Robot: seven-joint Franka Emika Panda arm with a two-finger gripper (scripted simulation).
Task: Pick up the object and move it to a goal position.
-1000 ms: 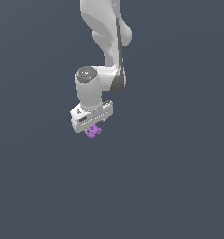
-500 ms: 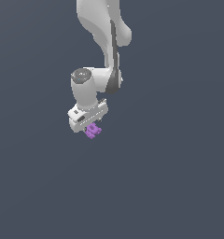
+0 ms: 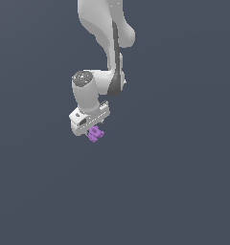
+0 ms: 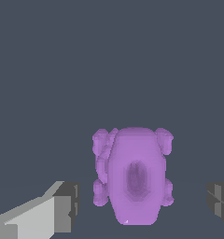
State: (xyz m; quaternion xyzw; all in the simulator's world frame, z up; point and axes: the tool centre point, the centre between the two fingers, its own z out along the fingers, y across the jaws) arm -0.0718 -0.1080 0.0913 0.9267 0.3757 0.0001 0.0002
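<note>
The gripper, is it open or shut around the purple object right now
Open. In the wrist view the gripper has clear gaps between each finger and the purple object, which sits between them untouched.

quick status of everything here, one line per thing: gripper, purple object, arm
gripper: open, one finger on each side of the purple object, with clear gaps between both and the object
purple object: not gripped, sitting between the open fingers, hollowed top facing the wrist camera; whether it rests on the surface cannot be told
arm: reaching down, wrist directly above the object
</note>
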